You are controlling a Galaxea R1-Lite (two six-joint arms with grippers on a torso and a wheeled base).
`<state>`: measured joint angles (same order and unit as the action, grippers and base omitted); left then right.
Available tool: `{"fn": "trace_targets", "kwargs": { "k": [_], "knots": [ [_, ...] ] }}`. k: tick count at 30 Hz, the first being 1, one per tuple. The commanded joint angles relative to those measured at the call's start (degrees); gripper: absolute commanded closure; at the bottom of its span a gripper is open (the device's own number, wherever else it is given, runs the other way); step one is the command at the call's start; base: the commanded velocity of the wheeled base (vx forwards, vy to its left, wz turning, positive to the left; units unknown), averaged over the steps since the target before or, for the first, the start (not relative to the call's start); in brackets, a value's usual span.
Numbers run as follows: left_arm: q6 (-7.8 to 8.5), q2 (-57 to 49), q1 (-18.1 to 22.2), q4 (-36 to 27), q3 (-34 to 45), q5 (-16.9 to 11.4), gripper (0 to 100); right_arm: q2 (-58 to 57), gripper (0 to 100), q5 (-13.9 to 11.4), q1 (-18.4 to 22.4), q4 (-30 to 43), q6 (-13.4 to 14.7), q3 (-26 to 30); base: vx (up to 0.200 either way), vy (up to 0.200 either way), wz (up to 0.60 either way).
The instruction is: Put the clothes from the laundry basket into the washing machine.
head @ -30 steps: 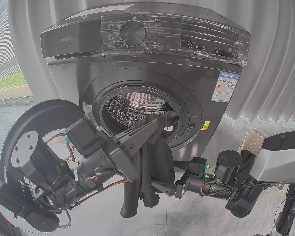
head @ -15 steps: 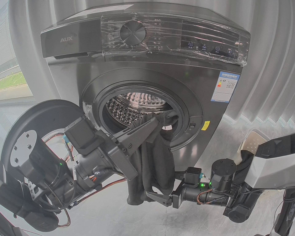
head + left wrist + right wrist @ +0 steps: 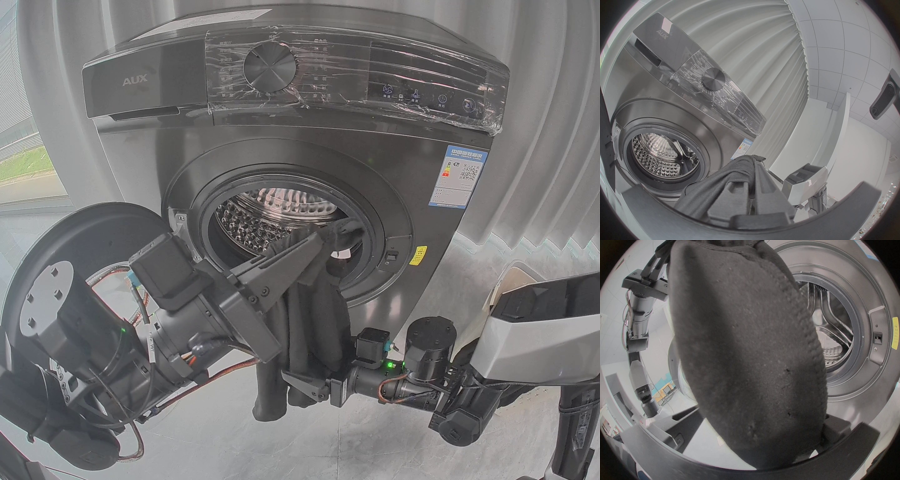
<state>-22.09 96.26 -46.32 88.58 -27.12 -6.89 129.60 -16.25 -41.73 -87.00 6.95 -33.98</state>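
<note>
— What is the garment (image 3: 312, 325) like?

— Dark grey, soft and thick, with a fuzzy knit surface and a stitched hem. It hangs in long loose folds.

— And the washer (image 3: 300, 131)?

— Smooth brushed grey metal with a round mouth. The drum (image 3: 269, 219) inside is shiny steel, dotted with holes. Crinkled clear film (image 3: 350, 69) covers the dial panel. The round door (image 3: 94, 237) stands swung wide. A pleated white curtain (image 3: 550, 125) hangs behind the washer.

— Where is the left gripper (image 3: 314, 245)?

— Stretched forward with its tips at the mouth of the drum, which lies just ahead of the jaws. The jaws are pressed together on the top of the garment. A short end of cloth pokes past the tips into the air in front of the washer. The rest drops straight down below the jaws, outside the washer.

— And the right gripper (image 3: 300, 387)?

— Held low and level, pointing sideways, below the left jaws. Its jaws are spread wide, with the lower part of the garment hanging between them. They do not press on the cloth. The bottom end dangles just below them.
</note>
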Motion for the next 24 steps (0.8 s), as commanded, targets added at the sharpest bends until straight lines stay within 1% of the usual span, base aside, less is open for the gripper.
{"fn": "trace_targets", "kwargs": {
  "k": [1, 6, 8, 9, 13, 15, 18, 24],
  "knots": [
    [-0.06, 0.0, -0.1, 0.0, -0.7, 0.0, 100, 2.5, 0, 0.9, -0.2, -0.1, 0.9, -3.0, 0.000, 0.000, 0.00],
    [-0.32, 0.0, -0.1, 0.0, -1.4, 0.0, 100, 2.6, 0, 1.1, -1.6, -0.1, 1.1, -4.0, 0.000, 0.000, 0.00],
    [-0.94, 0.0, -0.1, 0.0, -1.7, 0.1, 100, 2.7, 0, 1.2, -2.7, -0.2, 1.2, -3.8, 0.000, 0.000, 0.00],
    [-1.11, 0.1, -0.1, 0.0, -1.8, 0.1, 100, 2.7, 100, 1.2, -2.8, -0.2, 1.4, -3.8, 0.000, 0.000, 0.00],
    [-1.29, 0.2, 0.0, 0.0, -2.0, 1.1, 100, 2.5, 100, 1.2, -3.4, -0.5, 1.5, -3.5, 0.000, 0.000, 0.00],
    [-1.38, 0.2, 0.1, -0.1, -2.0, 1.1, 100, 2.0, 100, 1.2, -3.5, -1.2, 1.6, -2.4, 0.000, 0.000, 0.00],
    [-1.29, 0.5, 1.7, -0.1, -1.9, 1.2, 100, 0.4, 100, 1.1, -3.8, -1.4, 1.5, 1.5, 0.000, 0.000, 0.00],
    [-1.47, 1.2, 4.8, -0.1, -1.8, 1.2, 100, -7.2, 100, 0.6, -5.5, -1.4, 1.1, 10.5, 0.000, 0.000, 0.00]
  ]
}}
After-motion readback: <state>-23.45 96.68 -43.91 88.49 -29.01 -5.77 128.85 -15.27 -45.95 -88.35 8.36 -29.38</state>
